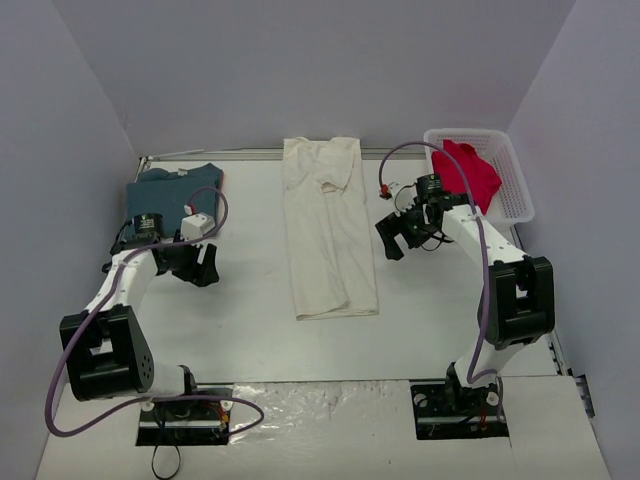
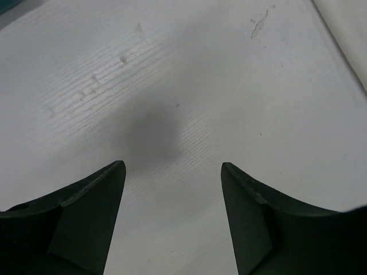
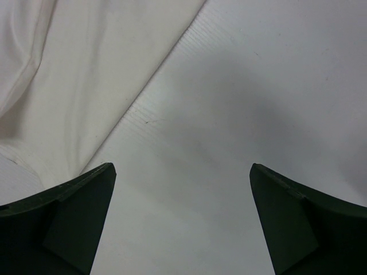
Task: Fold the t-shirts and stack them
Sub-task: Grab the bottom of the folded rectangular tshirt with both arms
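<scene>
The cream-white t-shirt [image 1: 328, 225] lies in a long narrow fold down the middle of the table; its edge shows in the right wrist view [image 3: 69, 86] and at the corner of the left wrist view [image 2: 352, 34]. The teal-blue t-shirt [image 1: 170, 195] lies at the far left. The red t-shirt [image 1: 468, 172] sits in the white basket [image 1: 515, 190]. My left gripper [image 1: 203, 266] is open and empty over bare table, left of the cream shirt; in the left wrist view [image 2: 172, 172] nothing is between its fingers. My right gripper [image 1: 400, 238] is open and empty just right of the cream shirt, as the right wrist view [image 3: 182, 172] shows.
The white lattice basket stands at the far right corner. Purple-grey walls close in the table on the left, back and right. The arm bases [image 1: 185, 410] stand at the near edge.
</scene>
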Motion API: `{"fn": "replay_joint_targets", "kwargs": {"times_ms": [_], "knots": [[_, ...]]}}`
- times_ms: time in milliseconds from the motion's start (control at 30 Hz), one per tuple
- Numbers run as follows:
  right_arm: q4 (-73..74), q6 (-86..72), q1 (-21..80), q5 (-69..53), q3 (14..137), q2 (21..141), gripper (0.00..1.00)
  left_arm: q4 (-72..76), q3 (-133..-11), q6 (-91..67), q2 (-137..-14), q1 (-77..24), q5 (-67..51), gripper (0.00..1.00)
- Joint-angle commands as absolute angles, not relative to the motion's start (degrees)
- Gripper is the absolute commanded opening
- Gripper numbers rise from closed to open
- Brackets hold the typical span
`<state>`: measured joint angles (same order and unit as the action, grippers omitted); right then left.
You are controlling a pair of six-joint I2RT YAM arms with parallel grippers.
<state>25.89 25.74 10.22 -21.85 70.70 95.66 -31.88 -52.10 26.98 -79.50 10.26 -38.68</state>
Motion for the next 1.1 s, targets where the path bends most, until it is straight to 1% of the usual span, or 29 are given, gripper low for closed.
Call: {"fn": "replay_joint_targets", "kwargs": {"times_ms": [0, 233, 333, 533, 700, 900, 1067], "knots": [[26.8, 26.4, 10.5, -21.2, 70.0, 94.6, 1.0, -33.0, -54.1, 27.9, -75.1, 10.7, -40.9, 0.67], [26.8, 26.4, 10.5, -19.2, 69.8, 96.4, 1.0, -34.1, -54.7, 30.1, -73.6, 10.7, -44.4, 0.67], [26.9, 26.1, 10.5, -18.5, 69.8, 97.2, 1.0, -32.9, -52.6, 30.8, -73.0, 10.7, -45.0, 0.67], [26.8, 26.1, 10.5, -17.9, 69.7, 97.2, 1.0, -23.0, -45.3, 29.4, -70.1, 11.5, -46.2, 0.68], [26.9, 26.4, 10.5, -16.8, 69.3, 97.2, 1.0, -14.2, -38.0, 27.8, -67.0, 14.7, -49.2, 0.69], [26.9, 26.5, 10.5, -16.3, 69.3, 97.7, 1.0, -13.6, -35.7, 30.1, -67.5, 16.3, -51.1, 0.69], [26.9, 26.4, 10.5, -16.7, 69.3, 98.0, 1.0, -17.6, -37.8, 33.3, -72.8, 17.0, -53.0, 0.69]]}}
